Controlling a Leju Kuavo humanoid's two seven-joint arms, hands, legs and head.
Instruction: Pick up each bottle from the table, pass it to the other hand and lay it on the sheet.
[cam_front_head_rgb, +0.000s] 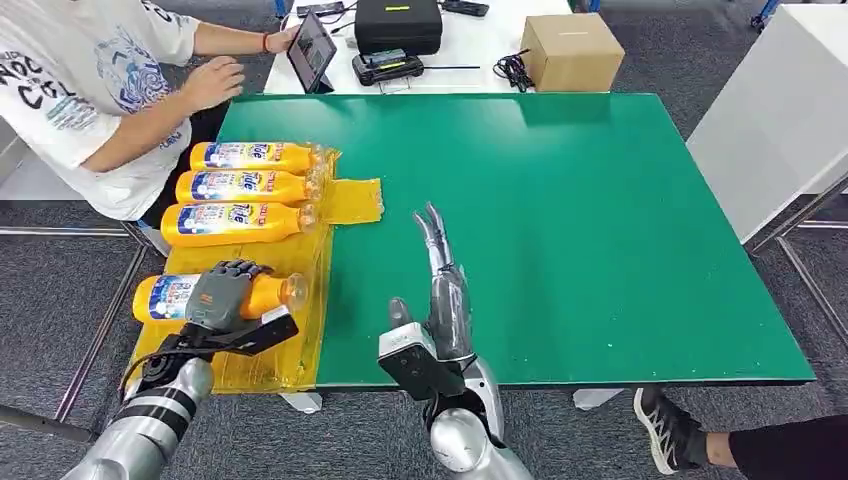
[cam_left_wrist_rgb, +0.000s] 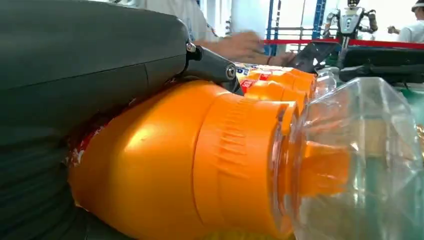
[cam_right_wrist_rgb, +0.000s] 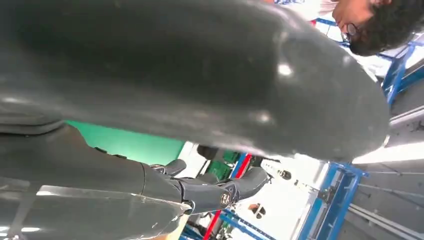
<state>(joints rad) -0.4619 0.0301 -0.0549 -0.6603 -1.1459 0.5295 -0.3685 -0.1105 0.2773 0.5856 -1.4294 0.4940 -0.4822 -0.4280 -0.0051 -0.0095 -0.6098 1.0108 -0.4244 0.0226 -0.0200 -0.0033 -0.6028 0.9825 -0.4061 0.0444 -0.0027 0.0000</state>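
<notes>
Head view: left robot hand (cam_front_head_rgb: 222, 293) grips bottle (cam_front_head_rgb: 170, 297) on sheet (cam_front_head_rgb: 290, 262).

The head view was bright and evenly lit from overhead, sharp across the green counter (cam_front_head_rgb: 560, 230), with only soft, short shadows under the cardboard box (cam_front_head_rgb: 571, 52). In the left wrist view the near bottle (cam_left_wrist_rgb: 200, 165) showed a pale sheen on its orange shoulder and looked slightly soft, and the background was washed out by strong backlight. The right wrist view was blurred close up, with small glints on the dark thumb (cam_right_wrist_rgb: 200, 75) and blown-out white beyond.
</notes>
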